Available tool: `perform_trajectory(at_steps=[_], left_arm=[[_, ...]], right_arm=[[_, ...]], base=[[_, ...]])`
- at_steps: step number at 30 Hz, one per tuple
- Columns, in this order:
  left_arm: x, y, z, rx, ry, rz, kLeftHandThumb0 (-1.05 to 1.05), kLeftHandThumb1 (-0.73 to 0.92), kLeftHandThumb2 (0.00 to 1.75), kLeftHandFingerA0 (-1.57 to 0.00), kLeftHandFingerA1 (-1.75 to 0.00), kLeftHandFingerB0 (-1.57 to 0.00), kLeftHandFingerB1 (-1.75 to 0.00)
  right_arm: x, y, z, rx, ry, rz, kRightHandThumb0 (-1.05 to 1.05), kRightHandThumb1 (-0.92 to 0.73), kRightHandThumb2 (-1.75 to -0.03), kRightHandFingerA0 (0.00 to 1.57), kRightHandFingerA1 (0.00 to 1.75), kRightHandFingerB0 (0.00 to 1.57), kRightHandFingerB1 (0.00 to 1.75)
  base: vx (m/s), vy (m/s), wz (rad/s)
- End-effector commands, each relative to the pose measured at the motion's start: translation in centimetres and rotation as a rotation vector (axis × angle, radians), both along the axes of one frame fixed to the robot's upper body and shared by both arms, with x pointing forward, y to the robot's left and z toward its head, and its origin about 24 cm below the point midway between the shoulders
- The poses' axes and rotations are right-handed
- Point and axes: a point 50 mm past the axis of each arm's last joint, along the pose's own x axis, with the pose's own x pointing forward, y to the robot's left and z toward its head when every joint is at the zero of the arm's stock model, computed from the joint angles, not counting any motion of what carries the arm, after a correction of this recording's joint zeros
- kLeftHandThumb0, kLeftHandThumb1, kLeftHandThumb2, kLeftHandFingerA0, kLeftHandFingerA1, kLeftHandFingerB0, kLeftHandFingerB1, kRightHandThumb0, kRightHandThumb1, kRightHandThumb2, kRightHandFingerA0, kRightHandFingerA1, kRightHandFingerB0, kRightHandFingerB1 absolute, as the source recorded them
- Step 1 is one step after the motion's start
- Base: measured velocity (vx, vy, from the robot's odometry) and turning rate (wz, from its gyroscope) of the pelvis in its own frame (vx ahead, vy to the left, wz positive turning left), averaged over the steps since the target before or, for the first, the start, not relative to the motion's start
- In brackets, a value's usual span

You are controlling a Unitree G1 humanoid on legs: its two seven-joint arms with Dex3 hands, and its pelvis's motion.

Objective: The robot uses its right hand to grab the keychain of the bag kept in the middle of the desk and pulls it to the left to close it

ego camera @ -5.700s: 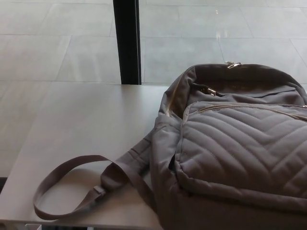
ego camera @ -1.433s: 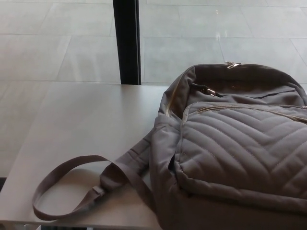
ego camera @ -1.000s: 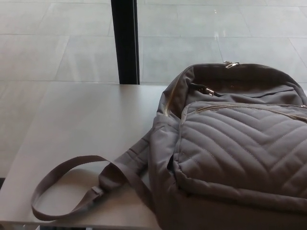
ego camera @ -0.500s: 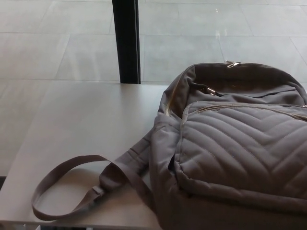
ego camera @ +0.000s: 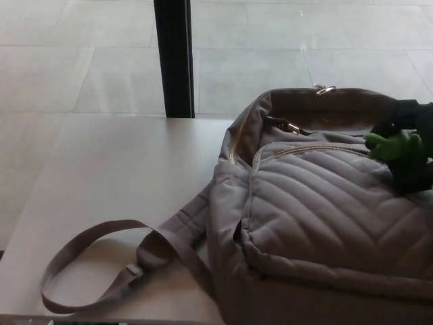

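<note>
Here, pale desk before tiled floor.

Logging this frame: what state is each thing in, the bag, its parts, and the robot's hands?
bag: lying on the desk, quilted front up.
main compartment: gaping open.
front pocket zip: looks closed.
shoulder strap: slack, looped on the desk.
right hand: green fingers at the bag's right side; grip unclear.
left hand: not in view.
</note>
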Motion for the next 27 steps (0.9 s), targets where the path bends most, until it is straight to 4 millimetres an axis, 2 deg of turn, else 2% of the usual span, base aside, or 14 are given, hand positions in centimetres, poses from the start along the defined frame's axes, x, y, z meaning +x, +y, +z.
perform_trajectory(at_steps=[1,9,10,11,12,13,15,16,19,20,21,24,25,27], left_arm=[[-0.1,0.4,0.3,0.035,0.007,-0.033,-0.66,0.77,0.63,-0.65,-0.53,-0.53,-0.44],[0.3,0.2,0.3,0.057,0.018,-0.054,-0.64,0.77,0.64,-0.65,-0.5,-0.54,-0.43],[0.4,0.2,0.3,0.045,0.008,-0.058,-0.64,0.78,0.64,-0.63,-0.52,-0.52,-0.44],[0.4,0.2,0.4,0.052,0.012,-0.064,-0.64,0.78,0.64,-0.64,-0.52,-0.53,-0.43],[0.4,0.2,0.2,0.044,0.014,-0.052,-0.64,0.78,0.64,-0.66,-0.53,-0.54,-0.44],[0.5,0.1,0.2,0.049,0.017,-0.049,-0.64,0.78,0.63,-0.67,-0.53,-0.55,-0.44],[0.6,0.0,0.1,0.05,0.015,-0.051,-0.64,0.78,0.63,-0.69,-0.54,-0.56,-0.45],[0.6,0.0,0.1,0.047,0.01,-0.047,-0.65,0.77,0.63,-0.68,-0.55,-0.57,-0.46],[0.8,-0.1,0.0,0.05,0.016,-0.04,-0.68,0.75,0.63,-0.7,-0.54,-0.58,-0.45],[0.9,-0.2,0.0,0.044,0.014,-0.052,-0.67,0.76,0.63,-0.67,-0.53,-0.56,-0.44],[0.9,-0.3,0.0,0.025,0.007,-0.072,-0.65,0.79,0.64,-0.61,-0.52,-0.5,-0.44],[1.0,-0.5,-0.1,0.004,0.004,-0.08,-0.63,0.78,0.64,-0.6,-0.5,-0.48,-0.44],[1.4,-0.9,-0.3,0.017,0.005,-0.078,-0.62,0.78,0.63,-0.64,-0.51,-0.53,-0.44],[1.4,-1.1,-0.5,0.01,0.003,-0.078,-0.62,0.78,0.64,-0.64,-0.51,-0.53,-0.44]], right_arm=[[1.9,3.6,-0.4,-0.009,0.08,-0.073,-0.14,-0.6,-0.99,0.8,1.75,0.67,1.53],[3.8,7.9,0.8,0.049,0.061,-0.05,-0.17,-0.65,-0.95,0.77,1.74,0.63,1.38],[4.1,8.9,1.1,0.043,0.061,-0.049,-0.17,-0.61,-0.92,0.92,1.69,0.72,1.27],[4.2,9.7,1.3,0.042,0.062,-0.044,-0.2,-0.62,-0.94,0.81,1.67,0.68,1.14],[4.3,10.3,1.4,0.042,0.058,-0.035,-0.24,-0.68,-0.85,0.82,1.71,0.64,1.37],[4.3,10.9,1.5,0.05,0.06,-0.026,-0.23,-0.68,-0.85,0.83,1.7,0.66,1.25],[4.1,12.1,1.5,0.067,0.052,0.003,-0.3,-0.79,-0.77,0.88,1.68,0.72,1.37],[3.9,13.0,1.6,0.075,0.045,0.023,-0.39,-0.89,-0.76,0.83,1.56,0.72,1.12],[3.2,15.5,1.8,0.035,0.022,0.08,-0.25,-0.71,-0.75,0.83,1.67,0.68,1.38],[3.1,16.4,1.8,0.046,0.047,0.101,-0.26,-0.73,-0.7,0.77,1.56,0.69,1.04],[2.8,18.0,1.8,0.059,0.053,0.148,-0.2,-0.68,-0.76,0.88,1.33,0.78,0.94],[2.4,19.5,1.9,0.082,0.062,0.177,-0.19,-0.64,-0.81,0.88,1.34,0.8,0.92],[1.3,23.0,1.9,0.095,0.075,0.245,-0.19,-0.56,-0.92,0.94,1.61,0.83,1.25],[0.6,24.6,1.8,0.12,0.105,0.265,-0.21,-0.6,-0.89,0.91,1.64,0.79,1.17]], base=[[0.0,0.0,0.0],[0.0,0.0,0.0],[0.0,0.0,0.0],[0.0,0.0,0.0],[0.0,0.0,0.0],[0.0,0.0,0.0],[0.0,0.0,0.0],[0.0,0.0,0.0],[0.0,0.0,0.0],[0.0,0.0,0.0],[0.0,0.0,0.0],[0.0,0.0,0.0],[0.0,0.0,0.0],[0.0,0.0,0.0]])
